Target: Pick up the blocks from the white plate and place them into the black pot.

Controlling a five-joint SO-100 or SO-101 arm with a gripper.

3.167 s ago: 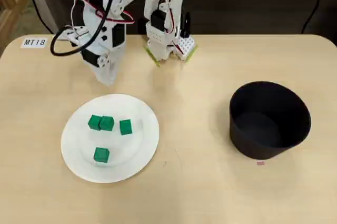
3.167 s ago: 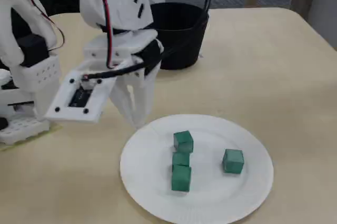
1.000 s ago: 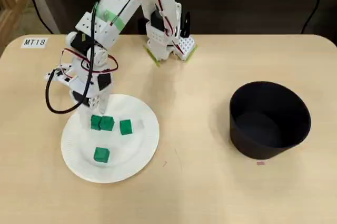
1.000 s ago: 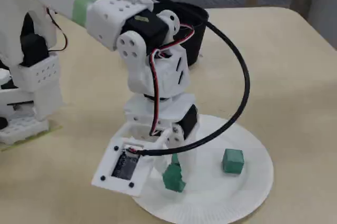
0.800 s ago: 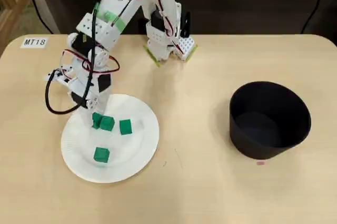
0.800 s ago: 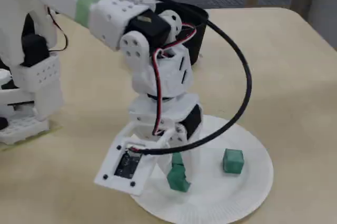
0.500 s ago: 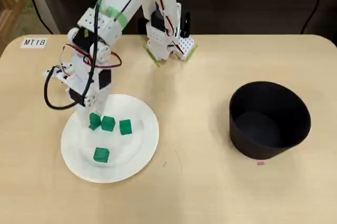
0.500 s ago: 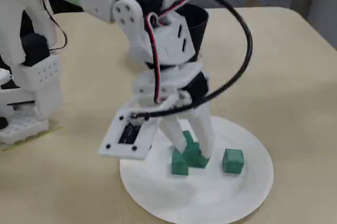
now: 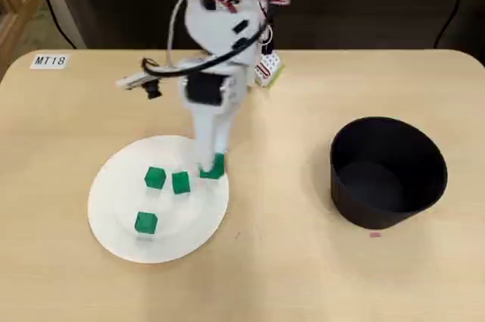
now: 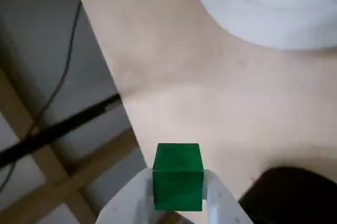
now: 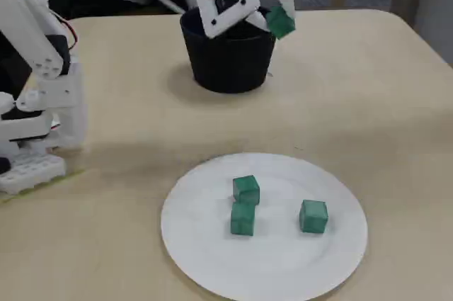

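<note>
Above the pale wooden worktop (image 9: 288, 276), between the large round white plate (image 9: 114, 216) and the matte black round pot (image 9: 388, 172), one small bright green cube (image 10: 178, 175) is held aloft by the pincer (image 10: 176, 195), whose two white fingers are clamped on the cube's opposite sides, as the wrist view shows. In the overhead view the carried cube (image 9: 213, 167) appears over the plate's right rim, but the fixed view places it high in the air, near the pot's rim (image 11: 226, 28); how far it stands from the pot's mouth cannot be told exactly.

Three more green cubes are left on the plate: in the fixed view two (image 11: 245, 190) (image 11: 242, 219) lie touching or just beside each other near the middle, and a third (image 11: 313, 216) lies apart to their right. The pot's interior, where it is visible in the overhead view, looks empty.

The task is judged to be at an early stage: the first cube has been lifted and is in transit, no cube has yet been placed, and three pick-ups are left after this one is released into the pot.
</note>
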